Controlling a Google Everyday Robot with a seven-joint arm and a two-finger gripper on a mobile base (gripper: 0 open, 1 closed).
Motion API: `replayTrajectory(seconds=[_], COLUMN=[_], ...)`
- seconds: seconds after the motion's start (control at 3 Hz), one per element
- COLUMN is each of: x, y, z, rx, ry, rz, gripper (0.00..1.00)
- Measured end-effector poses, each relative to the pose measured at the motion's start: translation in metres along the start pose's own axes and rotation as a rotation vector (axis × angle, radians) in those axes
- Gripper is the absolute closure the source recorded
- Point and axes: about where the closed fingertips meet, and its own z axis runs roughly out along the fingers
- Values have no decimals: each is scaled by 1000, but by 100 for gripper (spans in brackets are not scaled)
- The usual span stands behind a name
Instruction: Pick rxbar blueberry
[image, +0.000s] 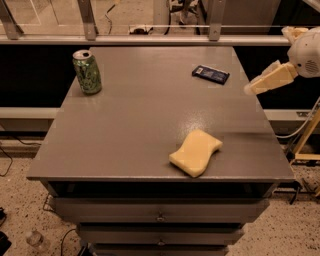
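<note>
The rxbar blueberry (210, 74) is lying ungrasped on the tabletop (140, 125). The claw (252, 88) is hovering nearby, off the right edge; it is open.

From here I see only the end of my arm (292, 64), out past the right edge of the bench (150, 125), level with its far half. The tool (254, 87) is a pale cream wedge, smooth and tapering to a blunt tip nearest the bench. Behind it sits a rounded white housing (307, 47), glossy and ball-like, with a lumpy cream piece (295, 33) on top.
</note>
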Motion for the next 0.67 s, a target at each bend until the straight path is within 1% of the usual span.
replayTrajectory(seconds=[0.33, 0.67], x=[0, 4], y=[1, -5], z=[0, 27], rx=[-3, -25], ry=[1, -35], rz=[-1, 36], gripper=[0, 0])
